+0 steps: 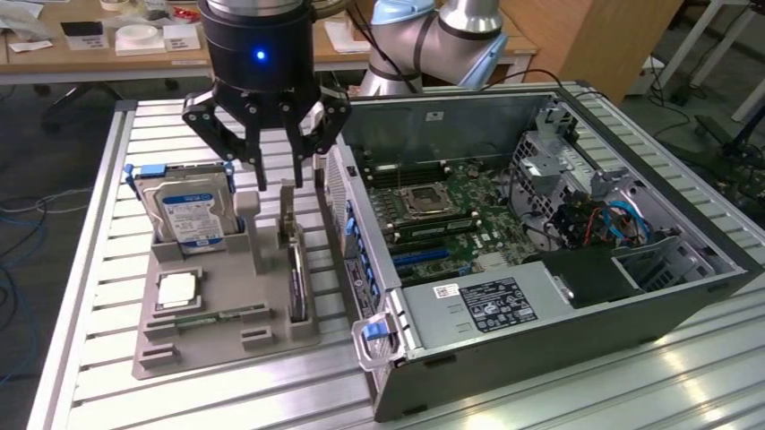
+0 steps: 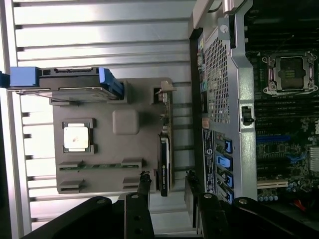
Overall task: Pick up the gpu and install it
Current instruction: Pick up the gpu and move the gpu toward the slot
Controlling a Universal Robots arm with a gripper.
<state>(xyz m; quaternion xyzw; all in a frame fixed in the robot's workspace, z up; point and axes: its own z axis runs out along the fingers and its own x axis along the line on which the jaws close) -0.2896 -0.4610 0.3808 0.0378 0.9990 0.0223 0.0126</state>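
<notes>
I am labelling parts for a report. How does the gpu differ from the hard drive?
The gpu is dark with a black cooler; the hard drive is silver with a blue-white label. The gpu is a thin card; the hard drive is a thicker block. The gpu stands beside the computer case, below the open end effector; the hard drive stands farther from both. Both stand on edge in the gray tray.

Hard drive (image 1: 185, 210) upright in grey tray (image 1: 221, 339); open case (image 1: 574, 358) beside.
</notes>
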